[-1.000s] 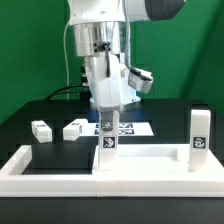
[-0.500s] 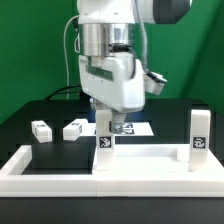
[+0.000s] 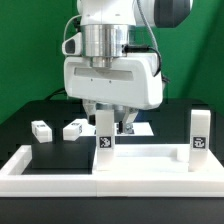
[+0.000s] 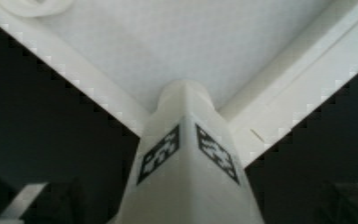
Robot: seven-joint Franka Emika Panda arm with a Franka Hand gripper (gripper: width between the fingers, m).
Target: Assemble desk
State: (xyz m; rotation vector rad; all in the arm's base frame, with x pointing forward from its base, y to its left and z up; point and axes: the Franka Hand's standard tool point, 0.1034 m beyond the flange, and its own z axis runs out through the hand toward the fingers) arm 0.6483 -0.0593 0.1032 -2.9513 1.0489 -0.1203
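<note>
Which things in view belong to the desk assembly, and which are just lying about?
On the job: wide white plastic tabletop with raised rims; white square-section leg standing under the gripper; second standing leg at the exterior view's right; two loose legs lying on the black table.
Just lying about: long low white wall with turned-up ends; flat white marker board.

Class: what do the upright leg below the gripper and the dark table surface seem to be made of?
Upright leg: probably white plastic, matte; smooth, uniform faces with a printed black-and-white marker. Table surface: black, matte, no glare; perhaps cloth or mat, unclear.
</note>
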